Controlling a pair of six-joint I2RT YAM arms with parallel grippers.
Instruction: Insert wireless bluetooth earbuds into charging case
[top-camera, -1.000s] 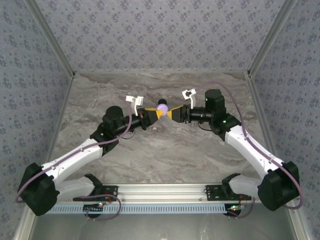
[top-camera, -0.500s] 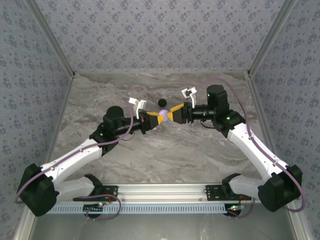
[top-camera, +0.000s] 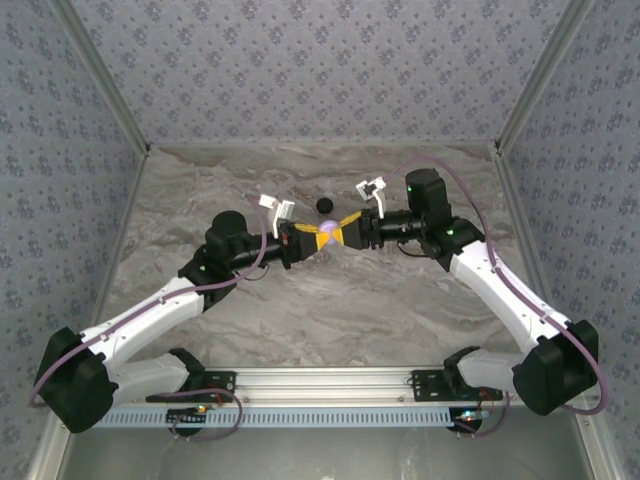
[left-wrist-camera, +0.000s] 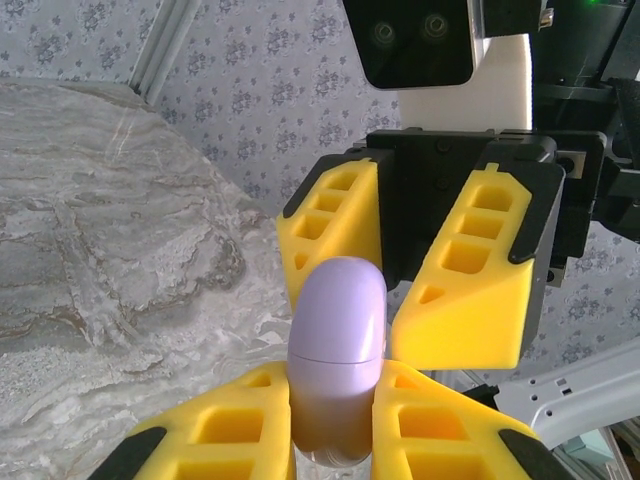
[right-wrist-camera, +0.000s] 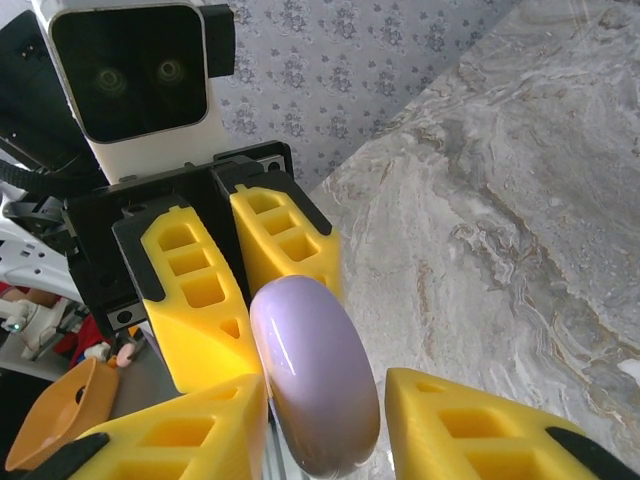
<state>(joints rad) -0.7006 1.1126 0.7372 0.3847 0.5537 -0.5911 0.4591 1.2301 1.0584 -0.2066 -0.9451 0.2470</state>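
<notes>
Left claw (left-wrist-camera: 335, 400) clamps lavender disc (left-wrist-camera: 337, 320). Right claw (right-wrist-camera: 325, 388) parted, straddling it. Black round object (top-camera: 324, 205) on worktop (top-camera: 330, 305) just behind.

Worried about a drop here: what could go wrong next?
The right gripper is open around the lavender disc, off-centre: one finger seems to touch it, the other stands apart; closing could twist it in the grip of the left gripper. The disc is held above the table; if the left gripper lets go early, it would likely fall, perhaps hitting the black round object lying nearby.
</notes>
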